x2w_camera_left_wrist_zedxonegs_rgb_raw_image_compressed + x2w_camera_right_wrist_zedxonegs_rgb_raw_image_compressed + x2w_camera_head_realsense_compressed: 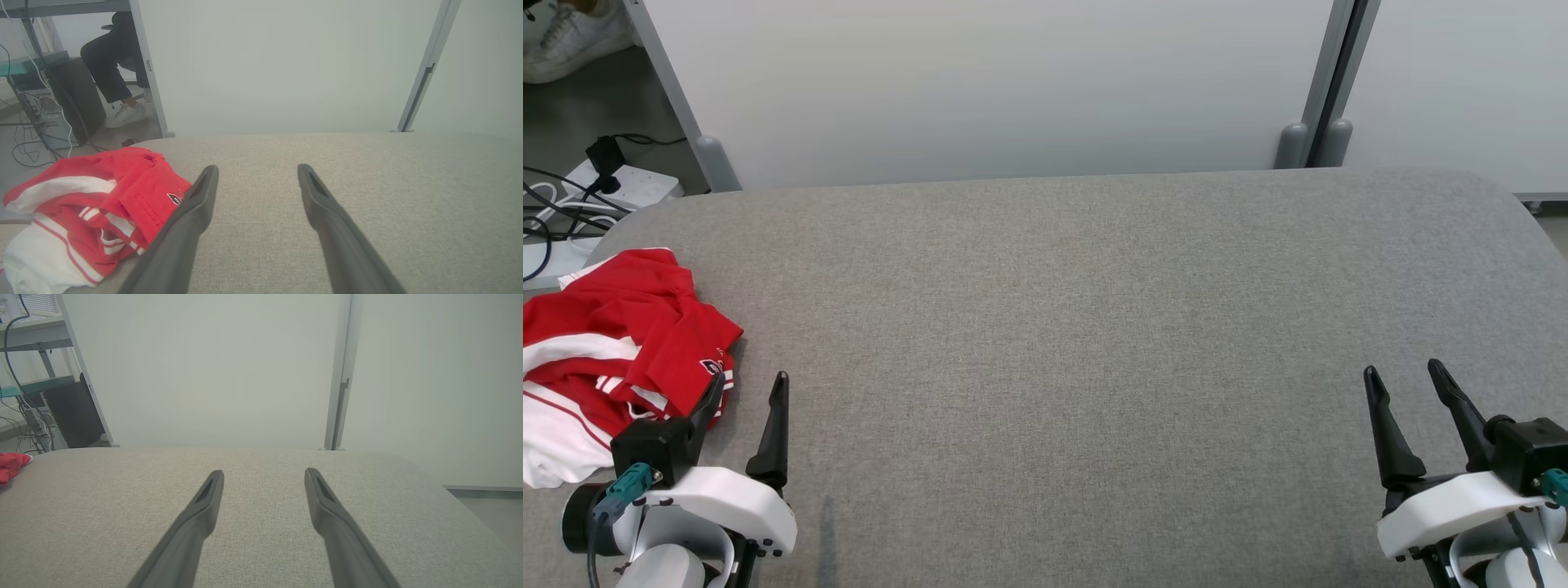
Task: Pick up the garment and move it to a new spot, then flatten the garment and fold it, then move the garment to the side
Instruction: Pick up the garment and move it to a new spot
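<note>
While red-and-white garment (613, 343) is bunched at left edge of grey counter (1094, 327), left end effector (750, 380) is held open just beside it, nothing gripped. Right end effector (1402, 369) is held open and empty near counter's right side, well apart from garment.

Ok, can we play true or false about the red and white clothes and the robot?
1. The garment lies at the left end of the table. True.
2. The left end effector is holding the garment. False: it stands open next to the garment with nothing between its fingers.
3. The right end effector is open above bare table. True.
4. The garment is neatly folded. False: it is bunched up in a heap.
5. A white shoe is on the floor beyond the table. True.
</note>
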Available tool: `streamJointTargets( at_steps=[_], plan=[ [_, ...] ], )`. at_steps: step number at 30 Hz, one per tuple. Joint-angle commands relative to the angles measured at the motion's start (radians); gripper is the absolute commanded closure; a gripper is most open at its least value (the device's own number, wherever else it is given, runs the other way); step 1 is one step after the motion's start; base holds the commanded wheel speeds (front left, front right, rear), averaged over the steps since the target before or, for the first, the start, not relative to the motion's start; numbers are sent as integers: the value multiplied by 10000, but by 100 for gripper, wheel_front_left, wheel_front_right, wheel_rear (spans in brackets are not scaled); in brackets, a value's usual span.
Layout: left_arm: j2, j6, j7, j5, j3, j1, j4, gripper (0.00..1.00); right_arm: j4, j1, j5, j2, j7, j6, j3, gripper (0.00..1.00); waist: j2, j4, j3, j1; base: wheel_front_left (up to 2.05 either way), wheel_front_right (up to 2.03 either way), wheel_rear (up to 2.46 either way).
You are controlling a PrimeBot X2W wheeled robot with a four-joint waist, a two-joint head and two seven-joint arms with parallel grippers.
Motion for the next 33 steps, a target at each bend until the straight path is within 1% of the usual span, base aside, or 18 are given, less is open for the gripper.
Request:
streamJointTargets(
  at_steps=[1,6,12,13,14,15,27,33],
  plan=[
    [270,78,-45,-96,406,-652,-152,0,-172,-194,41,-140,-148,44,179,0,0,26,-3,0,0,0,0],
    [277,73,-69,-107,365,-722,-45,0,-157,-229,27,-152,-116,44,133,0,0,164,2,0,0,0,0],
    [222,124,-124,-132,347,-871,40,0,-234,-314,-161,-215,-78,44,333,0,0,647,73,0,0,0,0],
    [218,134,-136,-137,338,-911,69,0,-246,-343,-134,-197,-73,44,424,0,0,893,90,0,0,0,0],
    [217,141,-143,-144,339,-927,86,0,-251,-356,-145,-200,-71,44,461,0,0,1031,96,0,0,0,0],
    [217,141,-143,-144,339,-927,86,0,-251,-356,-145,-200,-71,44,461,0,0,1031,96,0,0,0,0],
    [281,249,-214,-278,424,-833,178,0,-416,-433,-112,-142,30,44,818,0,0,3023,63,0,0,0,0],
    [258,265,-215,-344,394,-819,199,0,-482,-398,-82,-81,81,44,949,0,0,3868,43,0,0,0,0]
  ],
)
